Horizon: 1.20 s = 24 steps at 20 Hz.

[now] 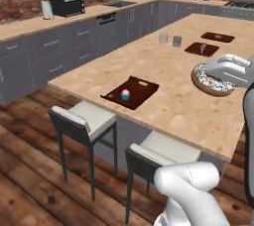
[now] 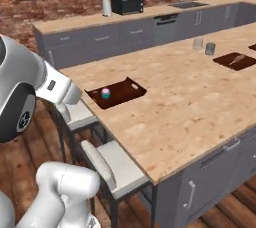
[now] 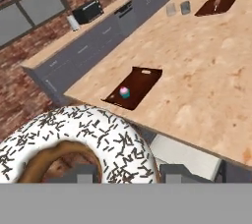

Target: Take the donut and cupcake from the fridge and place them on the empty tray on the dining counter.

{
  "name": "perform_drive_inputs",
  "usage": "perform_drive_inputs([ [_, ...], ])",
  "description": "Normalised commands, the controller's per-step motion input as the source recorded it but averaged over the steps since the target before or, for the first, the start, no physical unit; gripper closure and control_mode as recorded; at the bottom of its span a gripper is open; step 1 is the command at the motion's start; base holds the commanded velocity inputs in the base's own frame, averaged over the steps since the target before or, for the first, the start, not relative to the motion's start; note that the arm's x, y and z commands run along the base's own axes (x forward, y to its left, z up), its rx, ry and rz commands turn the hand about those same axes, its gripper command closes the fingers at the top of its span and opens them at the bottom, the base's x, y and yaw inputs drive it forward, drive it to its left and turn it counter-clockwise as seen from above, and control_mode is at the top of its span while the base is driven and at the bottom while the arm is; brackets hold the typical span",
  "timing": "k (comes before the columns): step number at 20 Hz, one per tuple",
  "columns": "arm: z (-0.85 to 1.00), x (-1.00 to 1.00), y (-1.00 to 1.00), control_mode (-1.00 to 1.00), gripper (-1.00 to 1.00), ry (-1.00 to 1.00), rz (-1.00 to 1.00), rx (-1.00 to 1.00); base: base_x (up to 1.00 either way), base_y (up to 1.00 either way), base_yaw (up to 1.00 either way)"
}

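Donut with white icing and dark sprinkles fills the lower left of the hand view, pinched in the closed gripper, whose two dark finger tips sit at the ring's near rim. In the left base view the same donut hangs under the white hand above the right part of the dining counter, its ring lying roughly flat with the iced face up. It is well apart from the tray.

The tray is a dark brown rectangle lying close to the counter's near edge, above the stools. Its long axis runs away from that edge at a slant, and a slot handle shows at its far short end. The cupcake, pink on top with a teal wrapper, stands upright on the half of the tray nearer the edge; the far half is bare.

Wide bare counter top lies between the tray and the donut. Two small grey cups stand farther back, and beyond them two more dark trays with food on them. Two white-cushioned stools are tucked under the near edge, over a wooden floor. Grey cabinets line the brick wall, with a black toaster oven on top.
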Motion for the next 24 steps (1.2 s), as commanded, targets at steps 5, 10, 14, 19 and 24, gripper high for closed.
perform_drive_inputs([
  [5, 0.00, 0.00, 0.00, 1.00, 1.00, 0.00, 0.00, 0.00, 0.94, 1.00, -0.56],
  [10, 0.00, 0.00, 0.00, 1.00, 1.00, 0.00, 0.00, 0.00, -0.19, 1.00, -0.27],
  [14, 0.00, 0.00, 0.00, 1.00, 1.00, 0.00, 0.00, 0.00, 0.47, 1.00, -0.30],
  [19, 0.00, 0.00, 0.00, 1.00, 1.00, 0.00, 0.00, 0.00, 1.00, 1.00, -0.42],
  [24, 0.00, 0.00, 0.00, 1.00, 1.00, 0.00, 0.00, 0.00, 1.00, 1.00, -0.42],
])
